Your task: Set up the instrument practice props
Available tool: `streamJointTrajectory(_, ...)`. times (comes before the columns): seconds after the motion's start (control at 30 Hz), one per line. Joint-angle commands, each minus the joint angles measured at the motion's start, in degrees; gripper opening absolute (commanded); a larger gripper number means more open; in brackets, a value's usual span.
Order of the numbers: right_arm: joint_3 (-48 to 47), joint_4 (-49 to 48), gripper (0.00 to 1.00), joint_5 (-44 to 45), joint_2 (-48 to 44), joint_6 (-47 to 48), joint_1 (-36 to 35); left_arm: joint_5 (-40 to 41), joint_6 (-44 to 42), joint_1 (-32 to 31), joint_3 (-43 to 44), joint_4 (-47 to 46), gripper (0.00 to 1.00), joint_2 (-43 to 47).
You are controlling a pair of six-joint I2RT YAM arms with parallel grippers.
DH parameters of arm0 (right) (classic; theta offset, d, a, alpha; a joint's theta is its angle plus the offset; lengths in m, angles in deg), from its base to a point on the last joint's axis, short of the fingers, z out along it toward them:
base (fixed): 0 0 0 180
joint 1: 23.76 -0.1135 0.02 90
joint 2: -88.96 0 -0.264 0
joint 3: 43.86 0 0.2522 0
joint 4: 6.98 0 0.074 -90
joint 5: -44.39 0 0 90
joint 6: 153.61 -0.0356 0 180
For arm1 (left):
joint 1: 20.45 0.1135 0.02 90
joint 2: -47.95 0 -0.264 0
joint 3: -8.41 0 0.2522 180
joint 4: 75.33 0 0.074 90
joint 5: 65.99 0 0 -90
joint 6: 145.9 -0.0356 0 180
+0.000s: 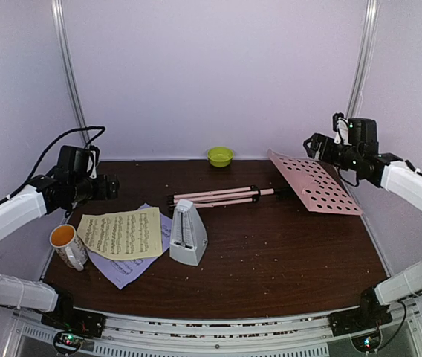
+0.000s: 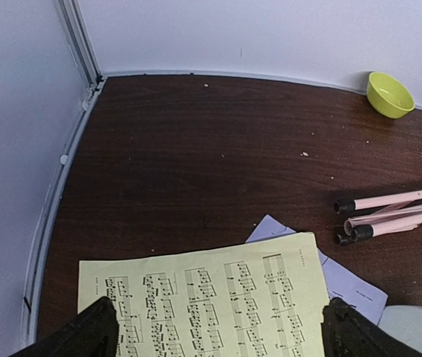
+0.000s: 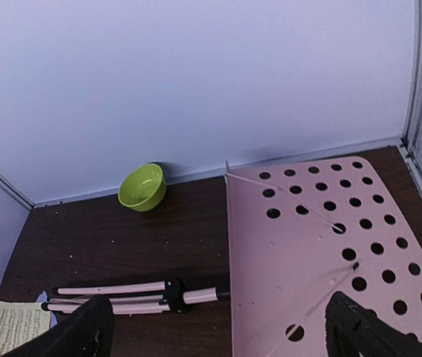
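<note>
left tool spread | right tool spread | mug beside yellow sheet | bowl beyond pink stand

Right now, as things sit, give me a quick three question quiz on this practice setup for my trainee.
1. True or false: the yellow sheet lies on top of the lavender sheet.
2. The pink music stand is: A standing upright; B lying on the table; C held in the air.
3. What state are the left claw and the right claw in?
Key: 1 true; 2 B; 3 both open, holding nothing.
</note>
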Motion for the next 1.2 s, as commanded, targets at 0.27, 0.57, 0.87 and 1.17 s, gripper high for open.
streamJointTrajectory(0.27,-44.55,31.55,1.00,-3.03,25.18,13.05,-3.74,-12.67,0.81,0.69,-8.79,-16.17,0.98,0.22)
streamJointTrajectory(0.57,-58.94,43.54,0.99,-1.51,38.41,17.24,-4.86,-15.59,0.92,0.80,-11.61,-20.23,0.98,-0.04)
streamJointTrajectory(0.87,-59.50,46.88,0.89,3.07,45.19,18.22,-5.48,-15.64,2.17,0.84,-12.56,-22.42,0.98,-0.98)
streamJointTrajectory(1.17,-57.99,46.70,0.77,2.30,49.28,18.59,-5.39,-17.49,3.12,0.81,-13.50,-24.54,0.98,-1.84)
